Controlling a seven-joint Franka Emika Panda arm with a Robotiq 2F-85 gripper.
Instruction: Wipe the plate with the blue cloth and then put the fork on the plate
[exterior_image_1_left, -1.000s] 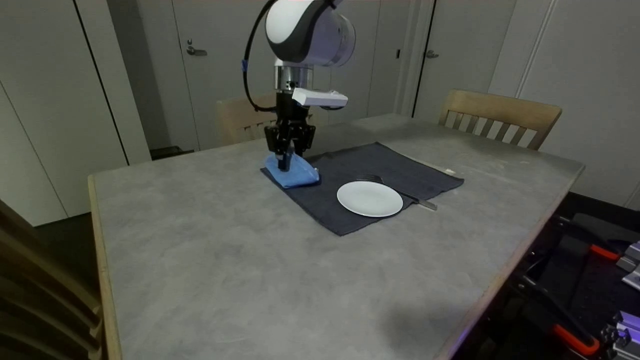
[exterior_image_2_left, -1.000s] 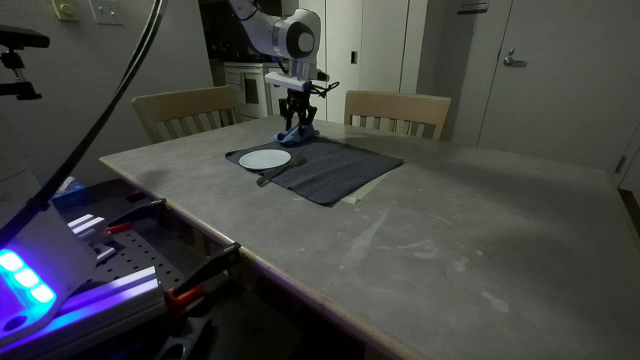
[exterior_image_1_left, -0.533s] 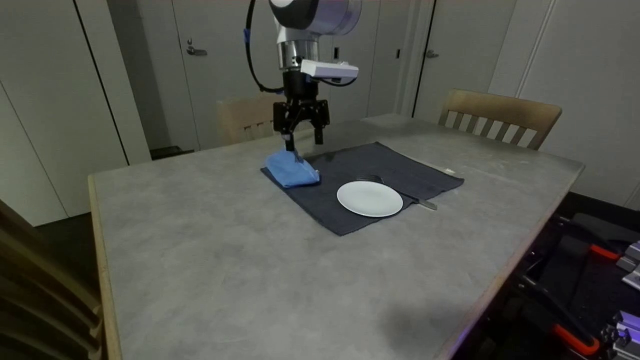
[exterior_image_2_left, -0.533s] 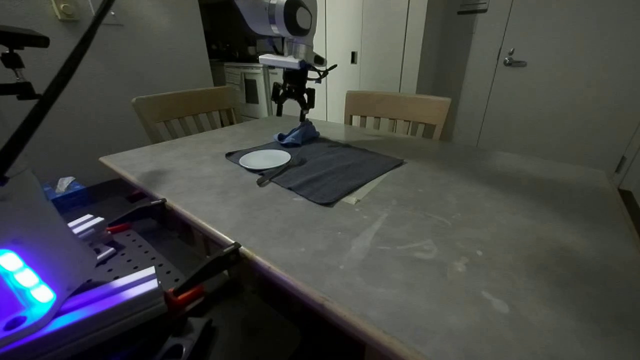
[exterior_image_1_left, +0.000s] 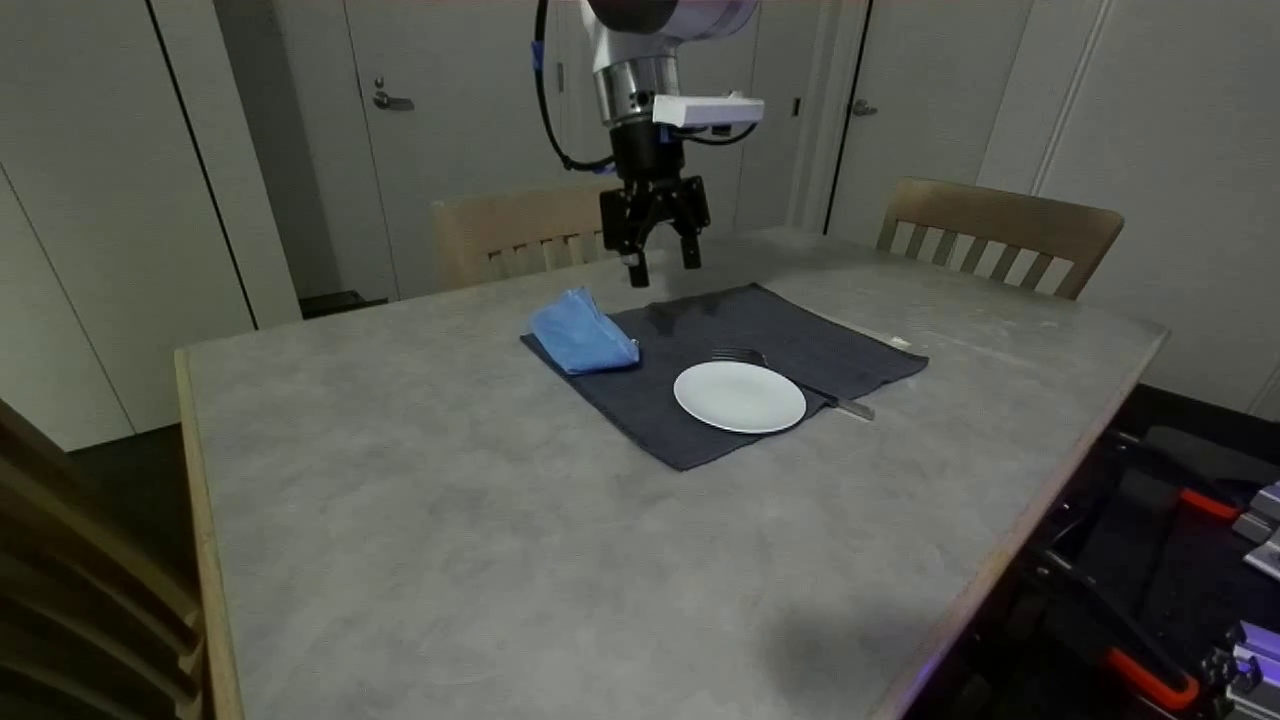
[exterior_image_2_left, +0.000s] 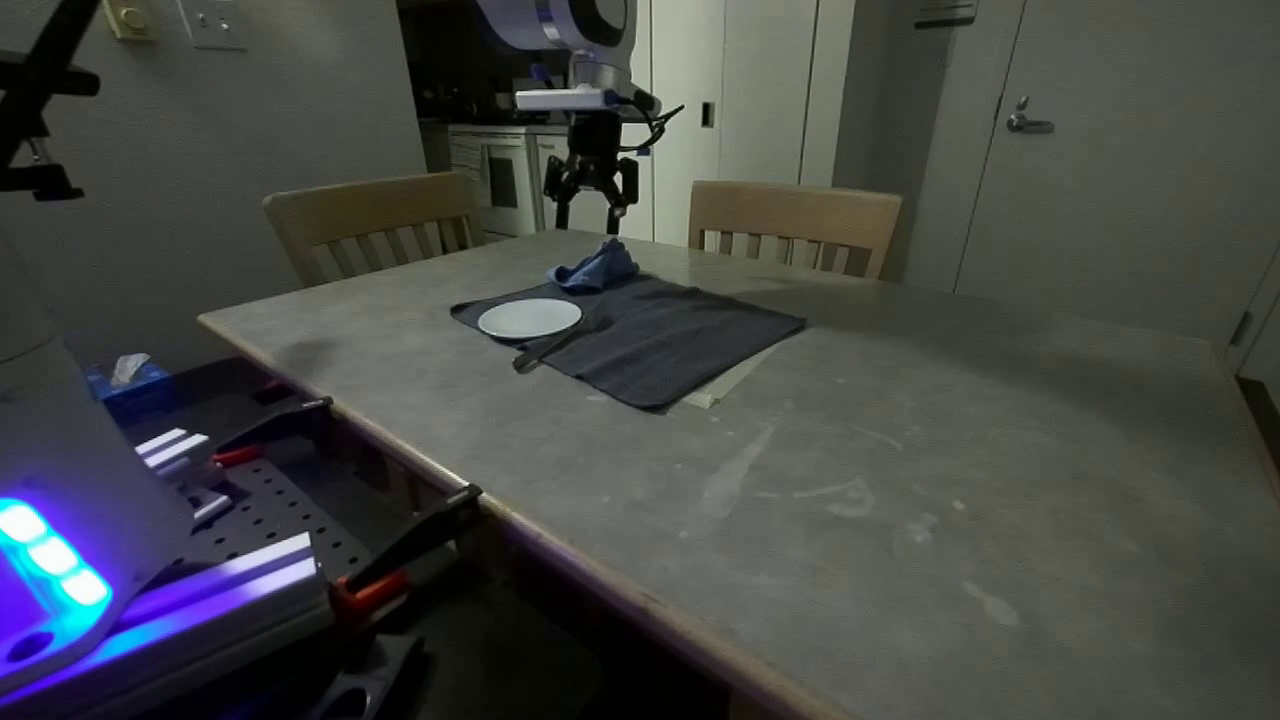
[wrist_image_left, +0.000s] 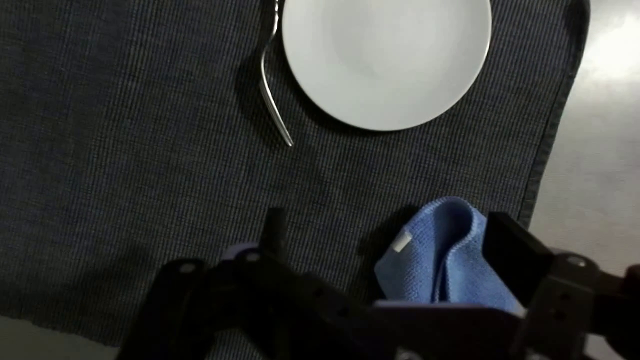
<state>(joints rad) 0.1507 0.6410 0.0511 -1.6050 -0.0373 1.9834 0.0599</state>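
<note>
Tool (exterior_image_1_left: 665, 267) empty, jaws apart, above far side of desk (exterior_image_1_left: 450, 500). In exterior view, blue cloth (exterior_image_1_left: 584, 335) left of white plate (exterior_image_1_left: 740, 397); fork (exterior_image_1_left: 826, 397) just beside plate's far right rim. Fork seems our next pick: we should straddle handle clear of rim, pinch squarely.

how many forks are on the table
1: the slim silvery metal fork beside the round flat white plate. Any under the folded blue cloth would be hidden.

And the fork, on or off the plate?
Off: all three views show the fork beside the plate, partly on the placemat.
</note>
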